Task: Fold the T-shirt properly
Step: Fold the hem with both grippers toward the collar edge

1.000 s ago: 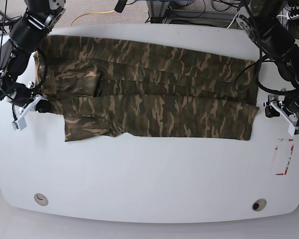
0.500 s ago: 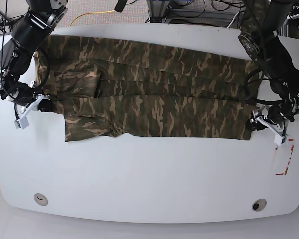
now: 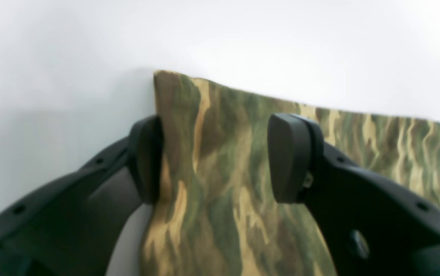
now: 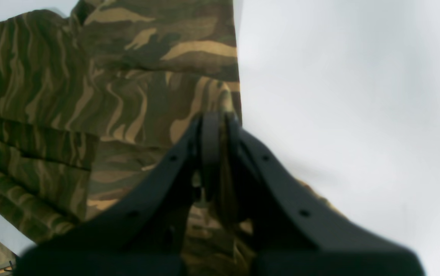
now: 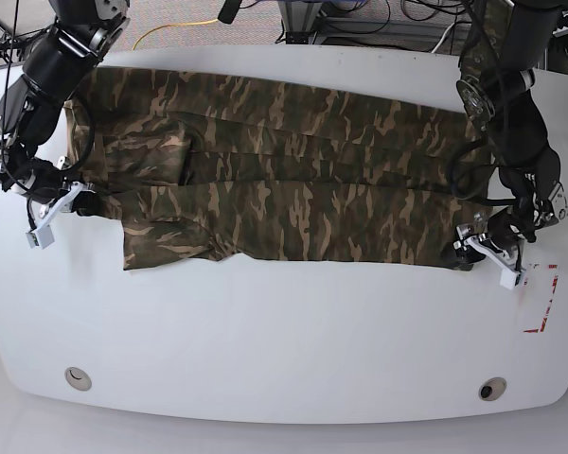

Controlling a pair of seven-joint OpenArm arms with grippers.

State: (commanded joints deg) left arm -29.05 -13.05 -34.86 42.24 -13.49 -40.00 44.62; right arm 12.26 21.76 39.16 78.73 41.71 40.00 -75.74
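The T-shirt (image 5: 284,180) lies on the white table (image 5: 284,331) folded into a long band, the right gripper (image 4: 214,126) pinching its edge, the left gripper (image 3: 214,157) spread wide around a corner, crosswise folds remaining.

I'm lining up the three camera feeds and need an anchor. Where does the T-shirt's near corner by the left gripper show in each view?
Base: the T-shirt corner lies at lower right, next to the left gripper.
Left wrist: the corner sits upper centre, the open left gripper straddling its edge.
Right wrist: not in it; only the other end, pinched by the right gripper.
Shared landmark: the white table.
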